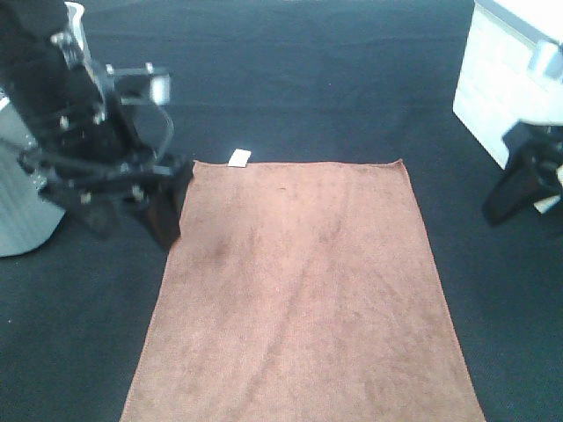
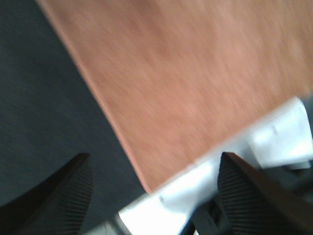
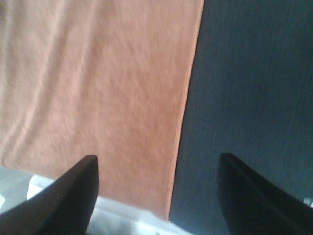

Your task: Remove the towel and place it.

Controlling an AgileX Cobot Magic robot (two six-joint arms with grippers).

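Either side of towel (image 1: 299, 290) — left gripper (image 2: 154, 156), right gripper (image 3: 157, 156) agape (empty).

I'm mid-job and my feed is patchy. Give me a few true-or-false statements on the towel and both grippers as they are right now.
1. The towel lies spread out flat on the dark surface. True.
2. The left gripper has a corner of the towel clamped in its jaws. False: its jaws stand open with nothing held between them, next to the towel's far left corner.
3. A small white tag sits at the towel's far left corner in the high view. True.
4. The right gripper rests on the middle of the towel. False: it is off the towel, out past its right edge, with its jaws open.
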